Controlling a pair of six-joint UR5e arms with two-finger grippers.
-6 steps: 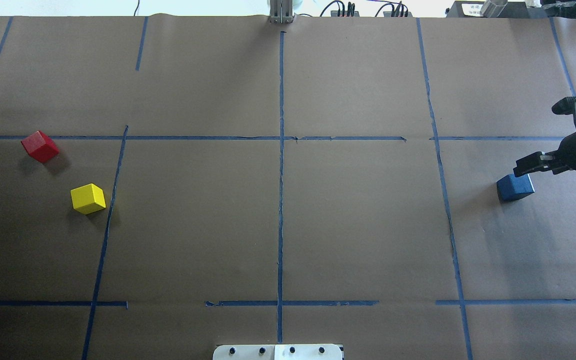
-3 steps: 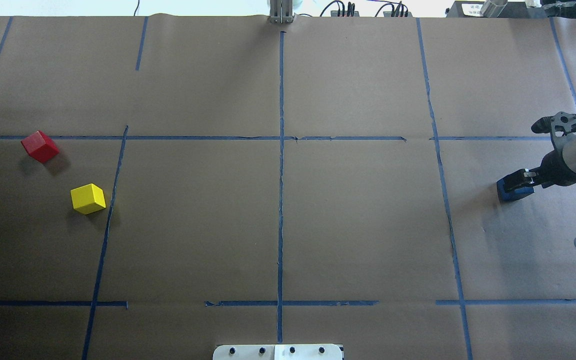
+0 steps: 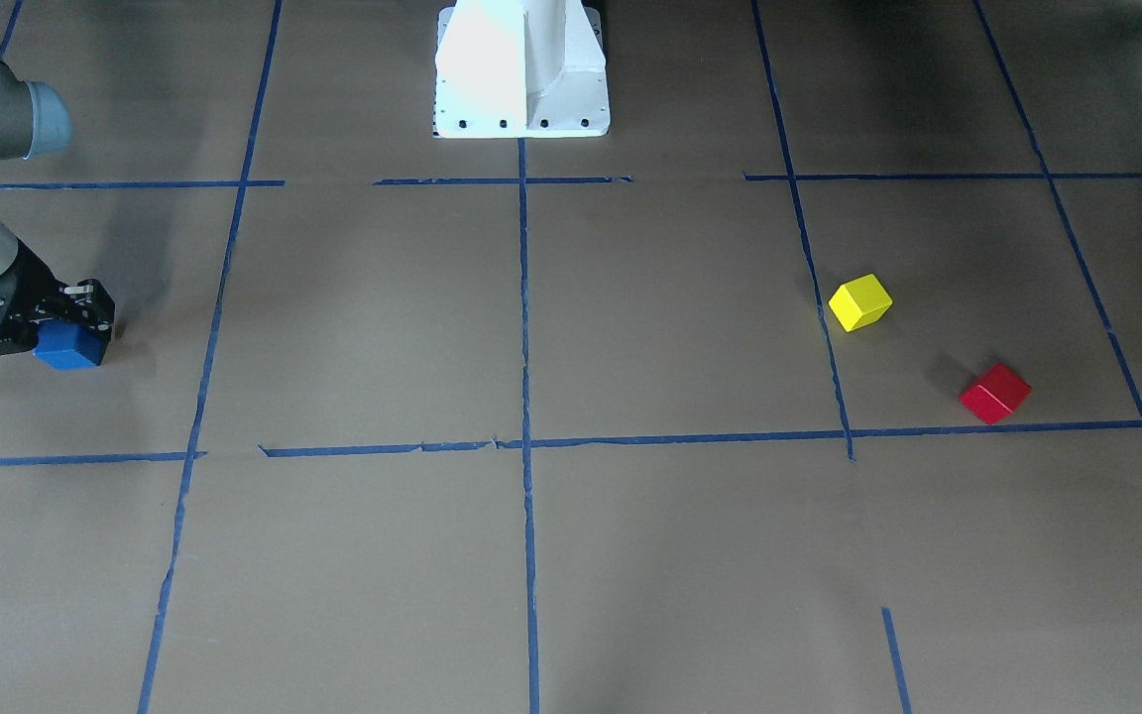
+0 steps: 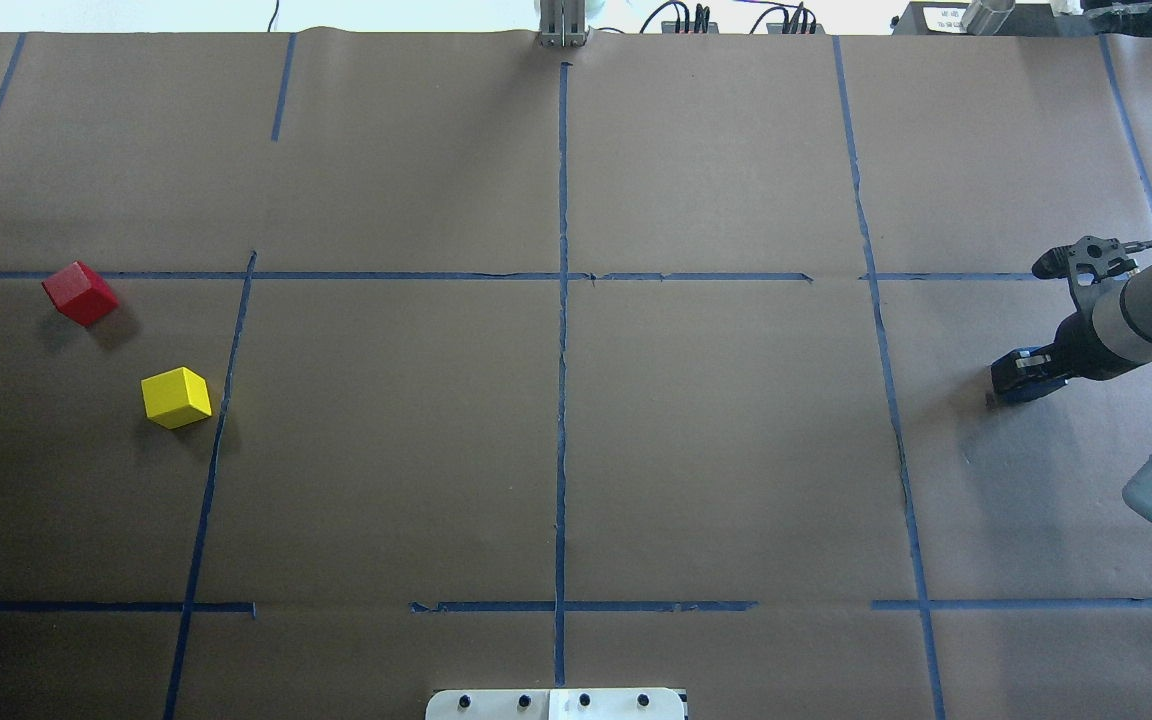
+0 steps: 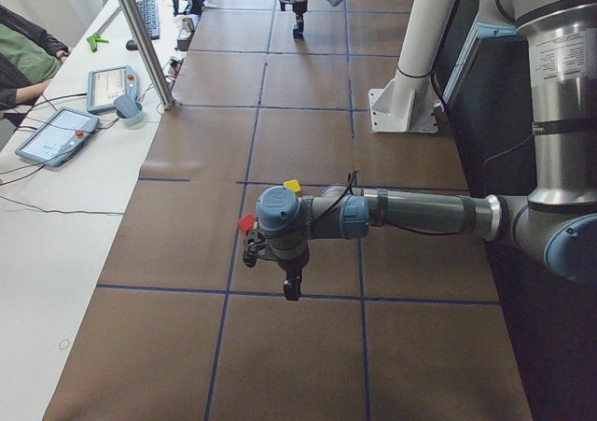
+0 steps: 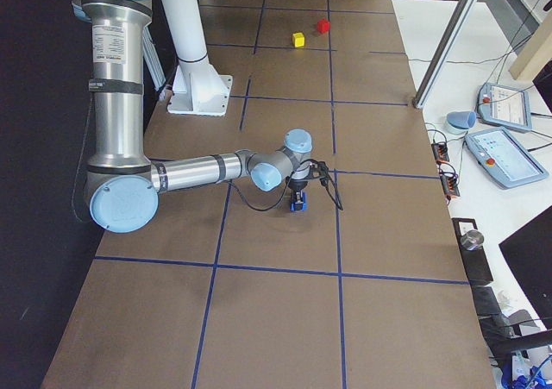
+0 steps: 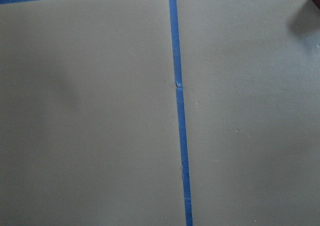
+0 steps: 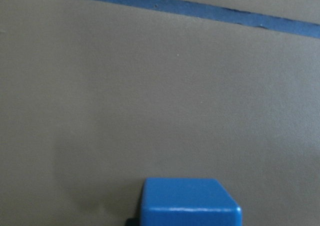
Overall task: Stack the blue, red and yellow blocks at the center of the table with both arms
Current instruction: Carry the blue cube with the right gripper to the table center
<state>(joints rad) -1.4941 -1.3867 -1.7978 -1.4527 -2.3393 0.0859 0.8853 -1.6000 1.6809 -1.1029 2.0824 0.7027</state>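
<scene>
The small blue wooden cube sits on the brown paper-covered tabletop far out on the robot's right side, well away from the centre. The right hand is lowered over it, its black fingers flanking the cube; I cannot tell whether they press against it. The right wrist view shows the cube's top face at the bottom edge.

The small yellow wooden cube and the small red wooden cube lie near each other on the robot's far left, apart and not touching. The left hand hangs above the tabletop near them; its opening cannot be judged. Blue tape lines divide the paper into a grid.
</scene>
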